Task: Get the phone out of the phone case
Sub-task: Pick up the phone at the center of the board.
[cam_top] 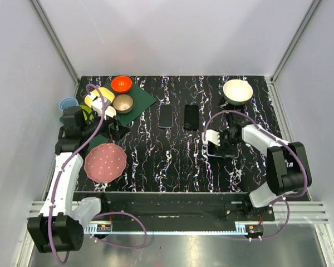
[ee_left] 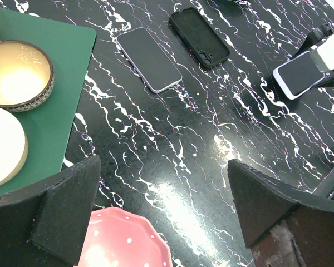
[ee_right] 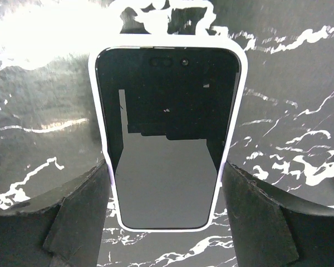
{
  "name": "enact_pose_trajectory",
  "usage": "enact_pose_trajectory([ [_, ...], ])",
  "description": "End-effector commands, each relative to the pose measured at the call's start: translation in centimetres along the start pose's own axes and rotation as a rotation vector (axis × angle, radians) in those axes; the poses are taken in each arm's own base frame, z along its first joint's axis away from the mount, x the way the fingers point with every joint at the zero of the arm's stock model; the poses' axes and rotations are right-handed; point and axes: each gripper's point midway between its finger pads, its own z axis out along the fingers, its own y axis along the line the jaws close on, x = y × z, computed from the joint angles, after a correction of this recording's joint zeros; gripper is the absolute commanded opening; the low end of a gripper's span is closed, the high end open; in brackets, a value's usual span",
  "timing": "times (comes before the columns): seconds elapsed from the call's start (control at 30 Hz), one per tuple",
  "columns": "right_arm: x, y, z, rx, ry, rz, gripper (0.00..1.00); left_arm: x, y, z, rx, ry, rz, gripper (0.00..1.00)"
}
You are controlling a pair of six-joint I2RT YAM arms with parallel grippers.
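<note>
A phone [ee_right: 166, 139] with a dark screen sits in a white phone case [ee_right: 100, 133] that rims it, low over the black marbled table. My right gripper [ee_right: 166, 172] is shut on it, one finger pressed against each long side; from above it is at the centre right [cam_top: 222, 146]. A second phone [cam_top: 166, 115] with a silvery rim and an empty black case [cam_top: 191, 117] lie side by side at mid-table. My left gripper [ee_left: 162, 167] hangs open over the table's left, nothing between its fingers [ee_left: 72, 206].
A pink dotted plate [cam_top: 104, 161] lies near the left arm. A green mat [cam_top: 139, 103] at the back left carries several bowls, among them an orange one [cam_top: 121, 84]. A white bowl [cam_top: 237, 90] stands at the back right.
</note>
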Motion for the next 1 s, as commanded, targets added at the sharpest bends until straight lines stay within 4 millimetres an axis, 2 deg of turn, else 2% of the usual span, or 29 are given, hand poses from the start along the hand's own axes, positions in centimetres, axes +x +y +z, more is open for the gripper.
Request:
enact_pose_trajectory([
  [0.0,-3.2,-2.1,-1.1,0.124,-0.057,-0.017,0.0,-0.8,0.3,0.1,0.003,-0.031,0.021,0.99],
  [0.37,-7.3,-2.6,-1.8,0.205,-0.131,-0.046,0.0,-2.3,-0.5,-0.7,0.019,-0.047,0.08,0.99],
  [0.57,-10.1,-2.0,-2.6,0.242,-0.18,-0.086,0.0,-5.0,-0.1,-1.3,-0.029,-0.099,0.113,0.99],
  [0.67,-11.9,-1.8,-3.6,0.269,-0.219,-0.112,0.0,-5.5,-0.2,-0.8,-0.006,-0.092,0.085,0.99],
  [0.83,-14.7,-2.0,-5.6,0.329,-0.287,-0.148,0.0,-4.4,-0.7,0.8,0.084,-0.015,0.059,0.99],
  [0.97,-15.8,-2.4,-6.7,0.36,-0.311,-0.153,0.0,-3.9,-0.9,1.6,0.06,0.01,0.086,0.99],
])
